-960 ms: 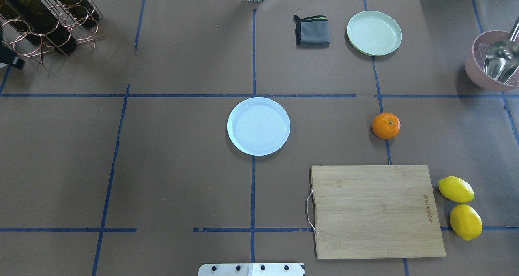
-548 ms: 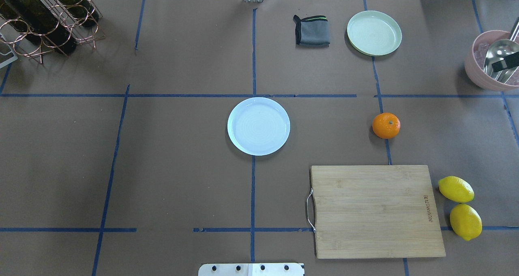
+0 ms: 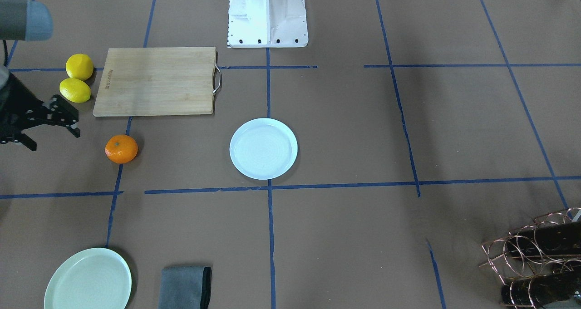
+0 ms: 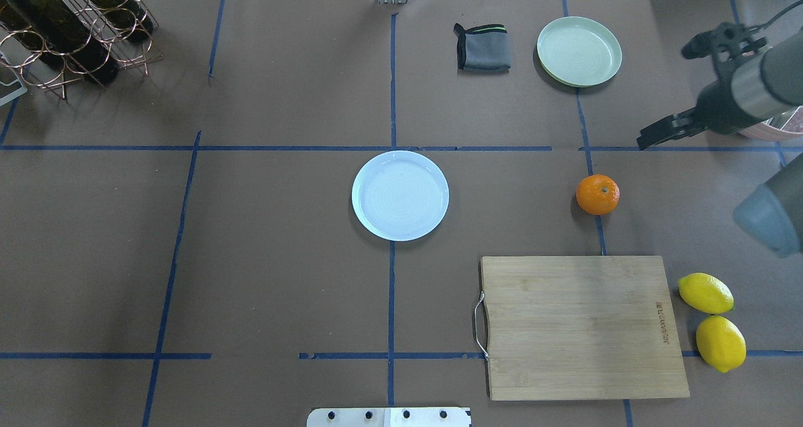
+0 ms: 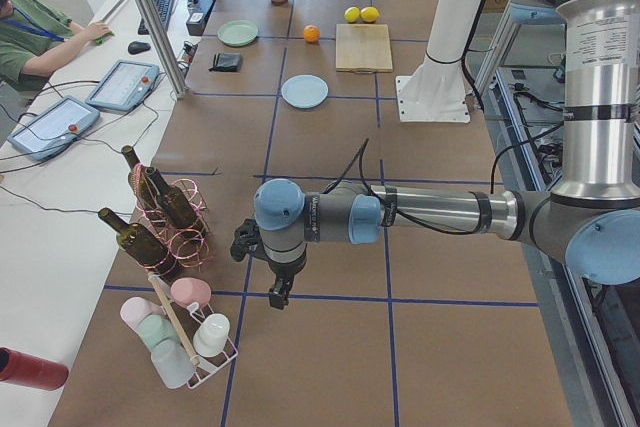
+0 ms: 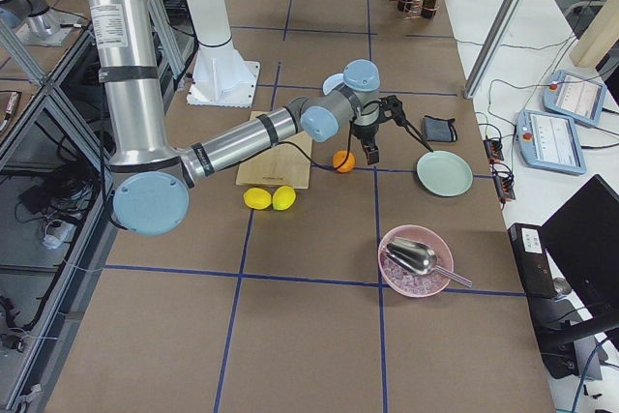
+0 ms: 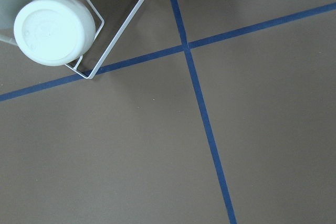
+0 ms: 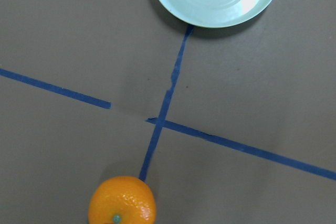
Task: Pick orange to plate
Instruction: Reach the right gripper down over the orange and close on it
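Observation:
The orange (image 4: 597, 194) lies on the brown table right of centre, on a blue tape line; it is also near the bottom edge of the right wrist view (image 8: 122, 203). The empty bluish-white plate (image 4: 400, 195) sits at the table's middle, well left of the orange. My right gripper (image 4: 674, 91) hangs open and empty above the table, beyond and to the right of the orange, its fingers spread wide. In the front view the gripper (image 3: 52, 139) is left of the orange (image 3: 121, 149). My left gripper (image 5: 275, 292) shows only in the left side view, near the bottle rack; it is open.
A mint-green plate (image 4: 579, 51) and a folded grey cloth (image 4: 482, 47) lie at the far edge. A wooden cutting board (image 4: 580, 326) and two lemons (image 4: 706, 293) lie near the robot. A pink bowl with a scoop (image 6: 414, 260) stands at the right end, a wine rack (image 4: 69, 26) far left.
My right arm has swung in from the right edge, with its open gripper now over the table near the orange. The dark part at the left edge has left the overhead view.

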